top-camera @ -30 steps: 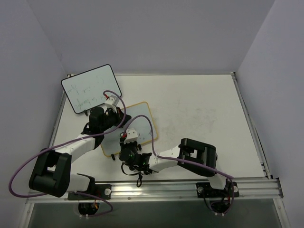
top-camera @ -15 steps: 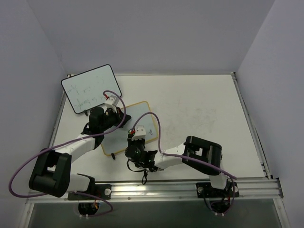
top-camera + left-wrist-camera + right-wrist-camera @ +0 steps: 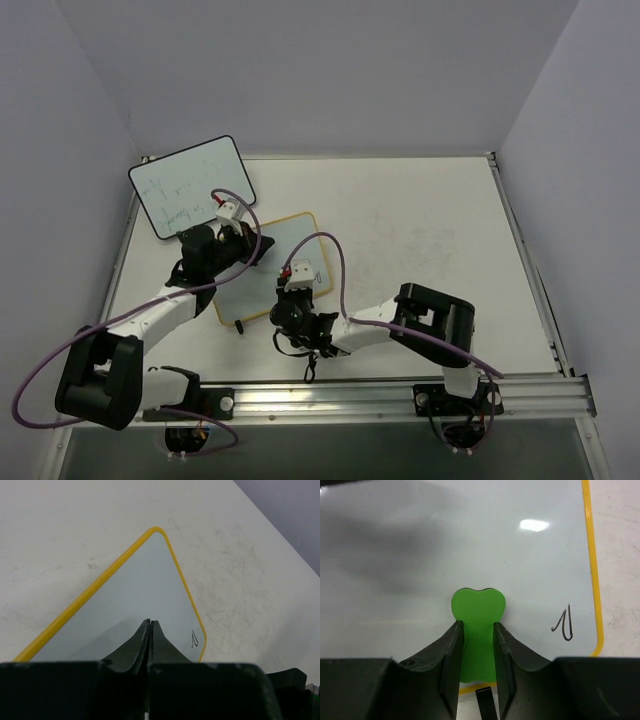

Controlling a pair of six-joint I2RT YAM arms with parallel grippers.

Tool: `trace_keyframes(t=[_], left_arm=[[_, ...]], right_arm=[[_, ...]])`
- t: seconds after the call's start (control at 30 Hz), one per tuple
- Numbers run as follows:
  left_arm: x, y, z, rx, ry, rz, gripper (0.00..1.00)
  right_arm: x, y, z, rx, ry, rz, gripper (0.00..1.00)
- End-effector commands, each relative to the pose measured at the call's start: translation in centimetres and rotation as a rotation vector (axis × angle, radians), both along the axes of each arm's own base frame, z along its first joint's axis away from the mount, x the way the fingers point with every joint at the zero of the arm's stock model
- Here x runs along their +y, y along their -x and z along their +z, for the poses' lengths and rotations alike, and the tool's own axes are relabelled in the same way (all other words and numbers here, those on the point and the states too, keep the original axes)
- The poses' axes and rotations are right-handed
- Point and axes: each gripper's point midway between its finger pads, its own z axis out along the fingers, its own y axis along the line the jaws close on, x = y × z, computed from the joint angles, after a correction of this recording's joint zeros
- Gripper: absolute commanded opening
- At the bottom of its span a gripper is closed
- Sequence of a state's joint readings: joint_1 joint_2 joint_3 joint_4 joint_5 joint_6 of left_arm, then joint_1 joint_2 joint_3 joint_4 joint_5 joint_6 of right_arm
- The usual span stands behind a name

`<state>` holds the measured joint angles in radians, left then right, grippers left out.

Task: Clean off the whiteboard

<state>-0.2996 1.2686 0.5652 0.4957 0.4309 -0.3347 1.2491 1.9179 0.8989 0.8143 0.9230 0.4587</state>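
Note:
The whiteboard [image 3: 284, 238] with a thin yellow frame lies flat on the table. It is wiped nearly clean, with one small black mark [image 3: 564, 625] by its near right corner; the mark also shows in the left wrist view [image 3: 194, 639]. My right gripper [image 3: 302, 286] [image 3: 478, 630] is shut on a green eraser [image 3: 478, 605] that rests on the board near its near edge. My left gripper [image 3: 251, 250] [image 3: 150, 623] is shut and empty, with its tips well above the board's left part [image 3: 145, 585].
A black-framed whiteboard [image 3: 190, 185] with green scribbles stands tilted at the back left. A black clip foot [image 3: 485, 704] of the yellow board sits just below the eraser. The table [image 3: 430, 220] has raised edges.
My right gripper has slid the green eraser to the right along the board, toward the remaining mark. The left gripper has risen slightly and stays shut above the board.

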Motion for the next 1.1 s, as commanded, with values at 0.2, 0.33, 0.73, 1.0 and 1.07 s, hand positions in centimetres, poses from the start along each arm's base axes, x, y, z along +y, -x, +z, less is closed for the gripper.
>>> trace_keyframes(t=[0.2,0.33,0.73,1.0,1.07], left_arm=[[1.4,-1.6,6.6,-0.104,0.093,0.139,0.08],[2.7,-4.2,7.2,-0.078,0.094,0.271,0.12],[3.0,-12.7,5.3,0.104,-0.032,0.468,0.17],[2.7,-12.3,2.4,0.173,-0.090,0.490,0.17],[2.6,-12.0,1.8,0.183,-0.098,0.492,0.17]], right_arm=[[-1.8,0.1,1.5,-0.014,0.110,0.002,0.00],[-2.5,-0.3,3.4,-0.024,0.091,-0.014,0.00],[-6.0,-2.5,6.7,-0.033,0.059,-0.098,0.00],[-7.2,-3.2,5.8,-0.031,0.044,-0.077,0.00],[-7.5,-3.2,5.9,-0.036,0.041,-0.079,0.00]])
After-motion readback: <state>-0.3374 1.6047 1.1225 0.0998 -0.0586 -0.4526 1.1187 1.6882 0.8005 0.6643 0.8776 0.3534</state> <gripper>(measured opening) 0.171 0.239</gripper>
